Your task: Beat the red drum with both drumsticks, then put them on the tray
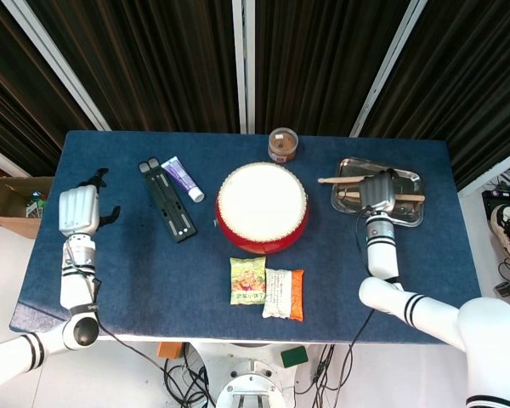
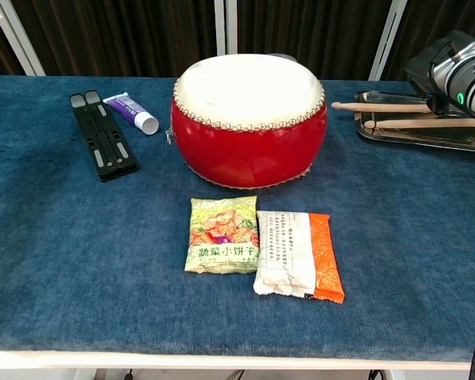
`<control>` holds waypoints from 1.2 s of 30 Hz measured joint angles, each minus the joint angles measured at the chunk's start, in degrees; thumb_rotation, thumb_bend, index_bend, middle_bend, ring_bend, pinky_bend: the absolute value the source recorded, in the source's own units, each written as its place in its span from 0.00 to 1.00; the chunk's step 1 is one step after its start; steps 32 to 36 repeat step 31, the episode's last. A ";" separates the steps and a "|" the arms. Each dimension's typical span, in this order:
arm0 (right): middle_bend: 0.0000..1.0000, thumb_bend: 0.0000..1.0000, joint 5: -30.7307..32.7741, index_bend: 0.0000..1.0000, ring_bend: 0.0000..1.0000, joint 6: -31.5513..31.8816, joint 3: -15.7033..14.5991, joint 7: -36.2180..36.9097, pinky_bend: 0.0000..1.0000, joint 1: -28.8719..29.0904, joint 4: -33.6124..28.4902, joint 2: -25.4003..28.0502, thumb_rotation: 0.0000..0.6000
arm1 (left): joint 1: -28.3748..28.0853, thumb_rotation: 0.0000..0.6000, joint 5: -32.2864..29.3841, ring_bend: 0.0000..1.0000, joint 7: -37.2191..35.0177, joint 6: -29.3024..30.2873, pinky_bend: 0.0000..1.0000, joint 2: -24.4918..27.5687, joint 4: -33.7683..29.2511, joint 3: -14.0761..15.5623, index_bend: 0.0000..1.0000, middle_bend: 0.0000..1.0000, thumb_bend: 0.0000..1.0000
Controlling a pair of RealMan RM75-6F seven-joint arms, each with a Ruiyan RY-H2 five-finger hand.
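Observation:
The red drum (image 1: pixel 262 206) with its white skin stands mid-table, seen from the front in the chest view (image 2: pixel 249 119). My right hand (image 1: pixel 376 192) hovers over the metal tray (image 1: pixel 405 180) at the right and grips one wooden drumstick (image 1: pixel 338 180). That stick pokes out left past the tray's edge toward the drum (image 2: pixel 372 106). A second drumstick (image 1: pixel 408 197) lies flat in the tray (image 2: pixel 427 138), beneath the hand (image 2: pixel 455 75). My left hand (image 1: pixel 78 210) hangs over the table's left edge, fingers apart, holding nothing.
A black folding stand (image 1: pixel 167 200) and a purple-and-white tube (image 1: pixel 183 178) lie left of the drum. A brown jar (image 1: pixel 282 144) stands behind it. Two snack packets (image 1: pixel 247 280) (image 1: pixel 284 294) lie in front. A cardboard box (image 1: pixel 8 200) sits beyond the left edge.

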 measured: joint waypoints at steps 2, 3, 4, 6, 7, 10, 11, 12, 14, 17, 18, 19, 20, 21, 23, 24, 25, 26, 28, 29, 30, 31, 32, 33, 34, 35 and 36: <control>0.47 0.50 -1.93 0.42 0.35 0.51 0.31 4.33 0.39 -1.42 -3.31 2.27 1.00 | 0.67 1.00 1.44 0.35 -0.76 0.26 0.55 0.96 -0.23 0.60 0.17 0.32 0.24; 0.46 0.49 -2.99 0.41 0.34 0.80 0.41 6.47 0.39 -2.18 -4.93 3.43 1.00 | 1.11 1.00 2.70 0.33 -1.55 0.23 0.50 1.73 -0.37 1.16 0.18 0.31 0.24; 0.44 0.48 -4.54 0.39 0.33 1.20 0.52 9.58 0.38 -3.33 -7.18 5.13 1.00 | 1.48 1.00 3.82 0.32 -2.27 0.14 0.46 2.43 -0.46 1.68 0.18 0.30 0.24; 0.40 0.48 -7.47 0.35 0.30 1.93 0.66 15.63 0.37 -5.67 -11.17 8.39 1.00 | 2.55 1.00 6.79 0.28 -4.20 -0.11 0.38 4.47 -0.67 3.17 0.18 0.27 0.23; 0.38 0.48 -8.81 0.31 0.27 2.23 0.69 18.44 0.35 -6.78 -12.86 9.89 1.00 | 3.05 1.00 8.15 0.27 -5.21 -0.28 0.35 5.48 -0.78 3.90 0.18 0.26 0.23; 0.29 0.44 -13.84 0.24 0.20 3.31 0.63 28.54 0.29 -10.80 -18.00 14.90 1.00 | 5.01 1.00 12.68 0.24 -9.17 -0.63 0.27 8.85 -1.13 6.33 0.18 0.24 0.21; 0.26 0.40 -15.56 0.20 0.17 3.70 0.56 31.77 0.26 -12.09 -19.31 16.35 1.00 | 5.71 1.00 14.01 0.24 -10.44 -0.58 0.27 9.75 -1.19 7.02 0.18 0.24 0.20; 0.22 0.35 -17.37 0.17 0.13 4.14 0.44 35.07 0.24 -13.43 -20.53 17.78 1.00 | 6.73 1.00 15.70 0.24 -12.02 -0.30 0.26 10.86 -1.23 7.89 0.18 0.24 0.19; 0.18 0.29 -21.99 0.14 0.10 5.41 -0.03 42.83 0.20 -16.75 -23.06 21.07 1.00 | 8.28 1.00 18.06 0.24 -14.19 0.65 0.26 12.12 -1.22 9.00 0.18 0.24 0.18; 0.17 0.24 -29.74 0.11 0.08 8.24 -1.26 53.17 0.17 -22.08 -25.92 25.47 1.00 | 10.80 1.00 21.61 0.24 -17.75 3.02 0.26 13.71 -1.23 10.66 0.18 0.24 0.18; 0.17 0.24 -32.17 0.11 0.08 9.32 -1.76 55.92 0.16 -23.75 -26.59 26.66 1.00 | 11.80 1.00 23.01 0.24 -18.96 3.90 0.26 14.30 -1.26 11.42 0.18 0.24 0.18; 0.17 0.24 -35.33 0.11 0.07 10.91 -2.53 59.29 0.16 -25.97 -27.35 28.09 1.00 | 12.61 1.00 24.01 0.24 -19.66 4.61 0.26 14.72 -1.29 12.04 0.18 0.24 0.18; 0.16 0.24 -37.57 0.11 0.07 12.19 -3.17 61.58 0.15 -27.61 -27.82 29.04 1.00 | 13.45 1.00 24.87 0.24 -20.13 5.32 0.26 15.08 -1.36 12.64 0.18 0.24 0.18; 0.16 0.24 -39.68 0.11 0.07 13.57 -3.84 63.65 0.15 -29.21 -28.20 29.86 1.00 | 14.58 1.00 25.64 0.24 -20.40 6.21 0.26 15.52 -1.59 13.41 0.18 0.24 0.18; 0.16 0.24 -43.82 0.11 0.07 17.00 -5.39 67.59 0.15 -32.47 -28.69 31.11 1.00 | 16.21 1.00 26.26 0.24 -20.43 7.38 0.26 16.09 -2.42 14.42 0.18 0.24 0.18; 0.16 0.24 -45.27 0.11 0.07 18.47 -6.03 68.89 0.15 -33.71 -28.76 31.39 1.00 | 17.25 1.00 26.61 0.24 -20.44 8.24 0.26 16.40 -3.23 14.95 0.18 0.24 0.18; 0.16 0.24 -47.01 0.11 0.07 20.37 -6.84 70.30 0.15 -35.29 -28.77 31.57 1.00 | 18.02 1.00 26.90 0.24 -20.46 8.97 0.26 16.57 -3.82 15.32 0.18 0.24 0.18; 0.16 0.25 -48.20 0.11 0.07 21.72 -7.42 71.12 0.15 -36.40 -28.72 31.61 1.00 | 18.78 1.00 27.23 0.24 -20.46 9.74 0.26 16.70 -4.38 15.68 0.18 0.24 0.18; 0.17 0.25 -50.77 0.11 0.07 24.57 -8.67 72.60 0.15 -38.76 -28.55 31.48 1.00 | 20.57 1.00 28.05 0.24 -20.30 11.64 0.26 16.84 -5.60 16.49 0.18 0.24 0.17; 0.17 0.25 -51.74 0.11 0.07 25.61 -9.18 72.96 0.15 -39.69 -28.47 31.35 1.00 | 21.32 1.00 28.43 0.24 -20.13 12.46 0.26 16.85 -6.08 16.82 0.18 0.24 0.17; 0.17 0.25 -52.62 0.11 0.07 26.46 -9.65 73.24 0.15 -40.47 -28.41 31.19 1.00 | 22.29 1.00 28.93 0.24 -19.83 13.53 0.26 16.80 -6.64 17.22 0.18 0.24 0.17; 0.18 0.26 -53.66 0.11 0.07 27.17 -10.21 73.56 0.14 -41.25 -28.35 30.98 1.00 | 22.98 1.00 29.26 0.24 -19.53 14.30 0.26 16.71 -7.02 17.48 0.18 0.24 0.17; 0.18 0.26 -53.66 0.11 0.07 27.17 -10.21 73.56 0.14 -41.25 -28.35 30.98 1.00 | 22.98 1.00 29.26 0.24 -19.53 14.30 0.26 16.71 -7.02 17.48 0.18 0.24 0.17; 0.18 0.26 -53.66 0.11 0.07 27.17 -10.21 73.56 0.14 -41.25 -28.35 30.98 1.00 | 22.98 1.00 29.26 0.24 -19.53 14.30 0.26 16.71 -7.02 17.48 0.18 0.24 0.17; 0.18 0.26 -53.66 0.11 0.07 27.17 -10.21 73.56 0.14 -41.25 -28.35 30.98 1.00 | 22.98 1.00 29.26 0.24 -19.53 14.30 0.26 16.71 -7.02 17.48 0.18 0.24 0.17; 0.18 0.26 -53.66 0.11 0.07 27.17 -10.21 73.56 0.14 -41.25 -28.35 30.98 1.00 | 22.98 1.00 29.26 0.24 -19.53 14.30 0.26 16.71 -7.02 17.48 0.18 0.24 0.17; 0.18 0.26 -53.66 0.11 0.07 27.17 -10.21 73.56 0.14 -41.25 -28.35 30.98 1.00 | 22.98 1.00 29.26 0.24 -19.53 14.30 0.26 16.71 -7.02 17.48 0.18 0.24 0.17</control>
